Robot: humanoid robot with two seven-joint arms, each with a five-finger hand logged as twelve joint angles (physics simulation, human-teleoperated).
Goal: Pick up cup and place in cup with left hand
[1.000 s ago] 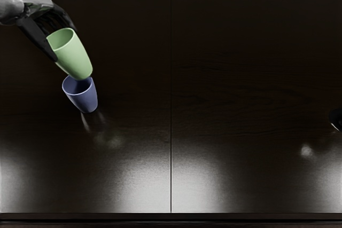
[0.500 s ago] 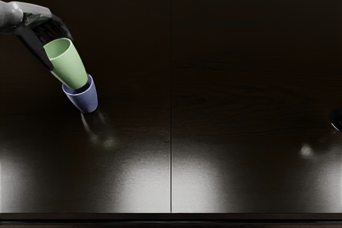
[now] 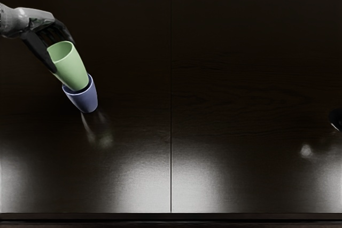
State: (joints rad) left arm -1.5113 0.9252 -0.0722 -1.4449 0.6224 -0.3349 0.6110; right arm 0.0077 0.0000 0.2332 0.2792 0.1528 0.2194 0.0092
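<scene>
Cup in green (image 3: 70,69) is being grasped by the left hand (image 3: 40,24), its base being held at the mouth of the blue cup (image 3: 84,100), toward the near edge of the table (image 3: 224,84) from that hand. Both long axes are being seen nearly in line, so straight lowering is probably being called for; the right hand (image 3: 336,119) is being shown partly at the right edge.

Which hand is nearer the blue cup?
Left: the left hand is up-left of the blue cup, gripping the green cup; the right hand is at the picture's right edge.
</scene>
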